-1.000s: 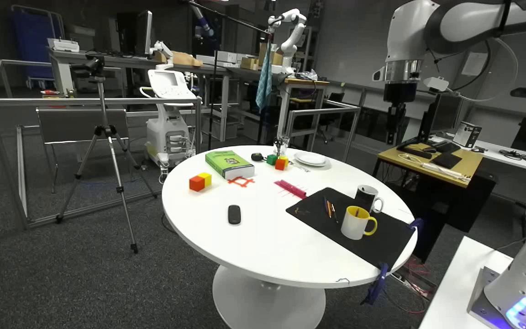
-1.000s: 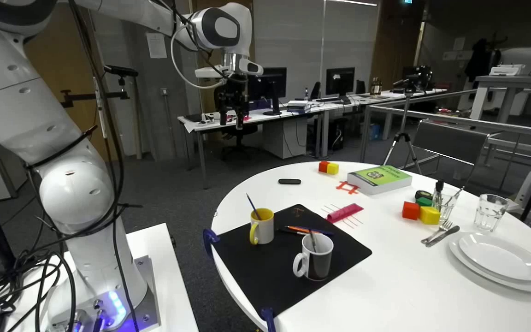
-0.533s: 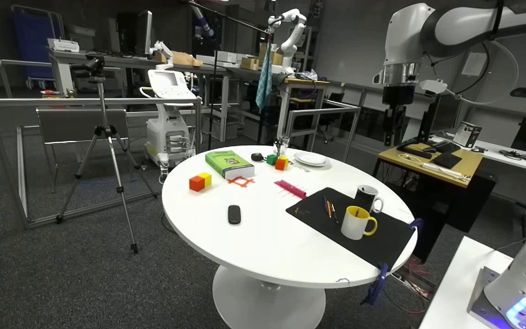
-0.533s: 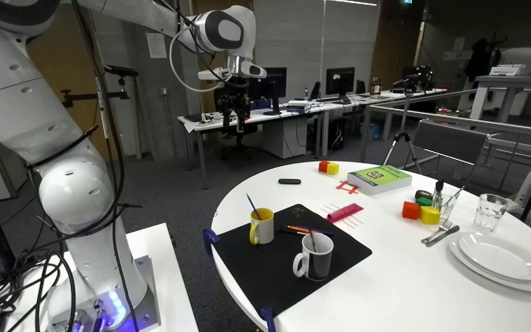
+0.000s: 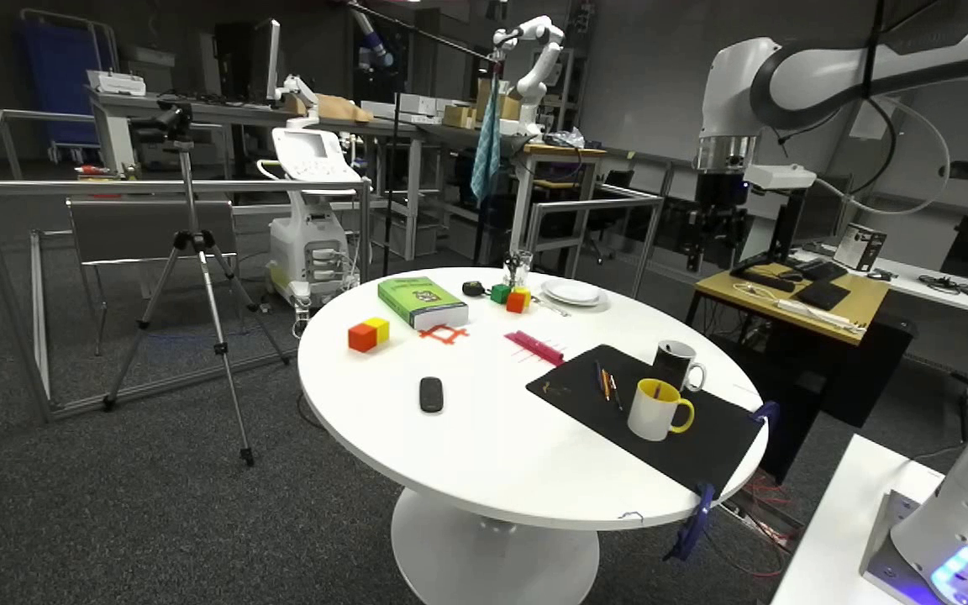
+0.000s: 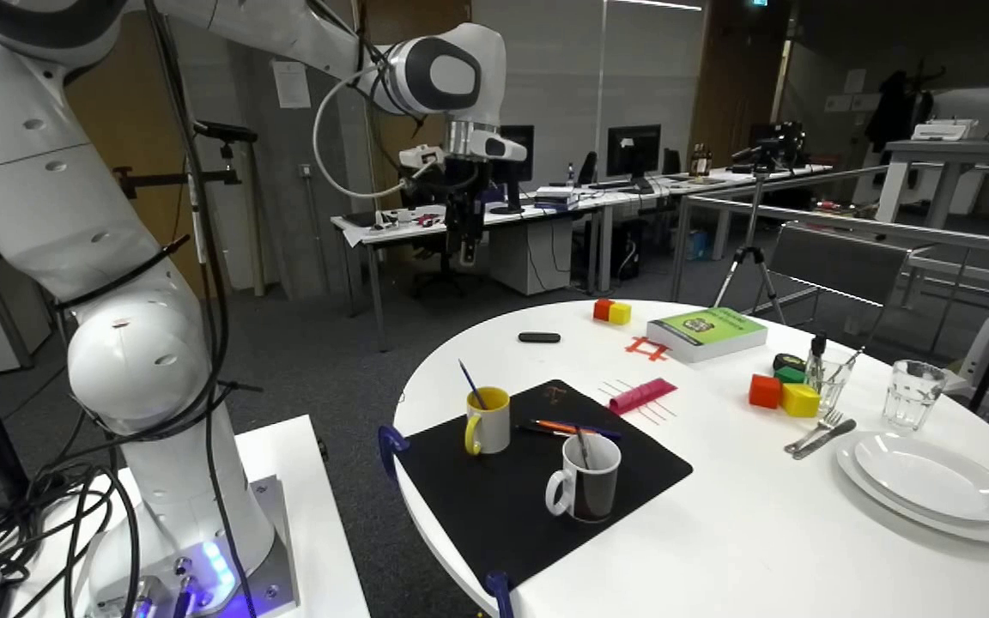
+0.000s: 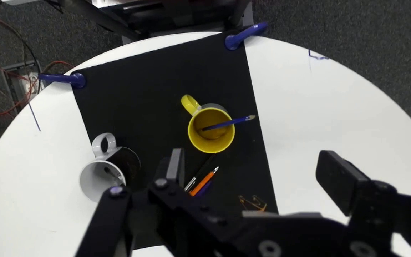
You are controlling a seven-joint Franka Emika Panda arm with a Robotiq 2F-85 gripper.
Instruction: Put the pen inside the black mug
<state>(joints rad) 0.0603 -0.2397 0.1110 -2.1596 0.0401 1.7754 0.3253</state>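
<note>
The black mug (image 6: pixel 591 496), with a white handle and pale inside, stands upright on the black mat (image 7: pixel 145 89); a thin dark object leans in it. An orange pen (image 7: pixel 204 182), a black pen (image 7: pixel 190 184) and a blue-purple one (image 7: pixel 203 189) lie side by side on the mat, between the two mugs in an exterior view (image 6: pixel 563 427); which is the task's pen I cannot tell. My gripper (image 7: pixel 252 160) is open and holds nothing, its fingers wide apart. It hangs high above the table, and its left finger hides the pens' lower ends in the wrist view.
A white mug with yellow inside (image 6: pixel 488 429) holds a blue pencil beside the pens. Blue clamps (image 7: pixel 246 35) grip the mat at the table edge. Farther off are a pink item (image 6: pixel 642 395), a green book (image 6: pixel 707 330), coloured blocks (image 6: pixel 765 392), glasses (image 6: pixel 913 395) and plates (image 6: pixel 932 476).
The arm has come lower and in toward the table, and the gripper has turned about its upright axis. Its jaws have stayed apart. Mugs and pens have not moved.
</note>
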